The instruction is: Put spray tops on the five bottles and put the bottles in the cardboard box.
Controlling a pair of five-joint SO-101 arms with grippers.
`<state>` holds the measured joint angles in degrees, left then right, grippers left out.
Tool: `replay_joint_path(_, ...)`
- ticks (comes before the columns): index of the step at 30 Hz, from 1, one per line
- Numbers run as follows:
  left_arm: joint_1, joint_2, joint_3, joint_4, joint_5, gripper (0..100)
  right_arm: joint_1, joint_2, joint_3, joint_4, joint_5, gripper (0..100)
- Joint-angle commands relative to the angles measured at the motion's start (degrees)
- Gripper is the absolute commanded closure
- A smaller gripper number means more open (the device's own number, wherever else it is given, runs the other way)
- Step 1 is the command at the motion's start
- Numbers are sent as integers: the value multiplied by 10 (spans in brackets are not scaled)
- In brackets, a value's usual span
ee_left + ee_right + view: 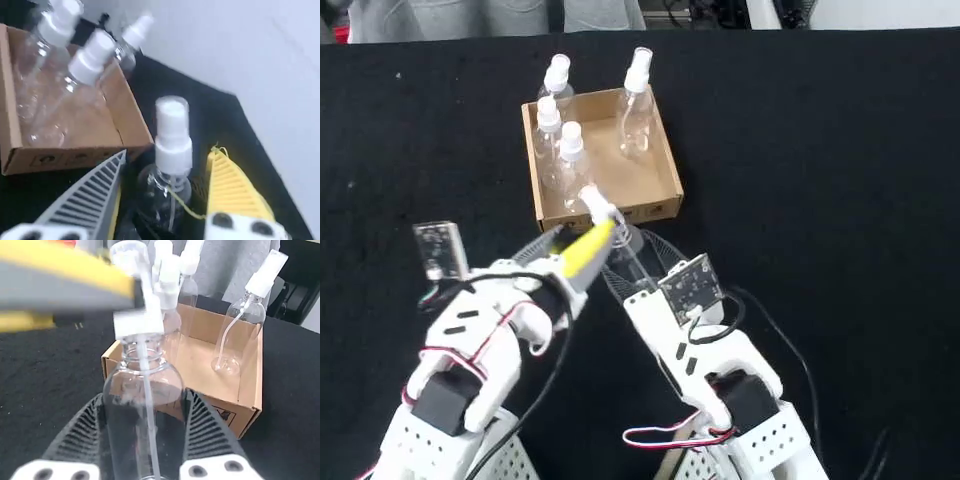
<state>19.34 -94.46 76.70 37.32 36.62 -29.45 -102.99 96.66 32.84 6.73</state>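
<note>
I'm gripping the bottle (140,390) between the right gripper's (145,400) jaws, with the cardboard box (665,160) lying just beyond them. The left gripper's (169,151) jaws are standing apart, the spray top (172,135) sitting between them.

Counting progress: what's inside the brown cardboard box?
Three clear plastic bottles with white spray tops stand in the brown cardboard box; a fourth bottle is at its far-left edge, base hidden.

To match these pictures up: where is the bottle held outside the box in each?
High view: bottle just outside the cardboard box's near wall.
Left wrist view: bottle within the left end effector, box beyond.
Right wrist view: bottle in the right end effector, box behind.
Landmark: the box.
</note>
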Motion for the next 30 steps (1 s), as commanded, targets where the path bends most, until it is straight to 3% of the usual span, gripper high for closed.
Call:
replay_joint_path(1, -29, -7, -47, 0, 15, 762, 12, -61, -3, -20, -4, 988)
replay_joint_path(7, -34, -21, -46, 0, 20, 762, 12, -61, -3, -20, -4, 988)
replay_joint_path(12, -91, -102, -25, -2, 20, 762, 12, -61, -7, -20, -1, 988)
replay_joint_path(17, -138, -95, -18, -8, 20, 762, 12, -61, -6, -46, -1, 988)
replay_joint_path(30, -138, -95, 77, -128, 20, 762, 7, -61, -29, -48, -4, 988)
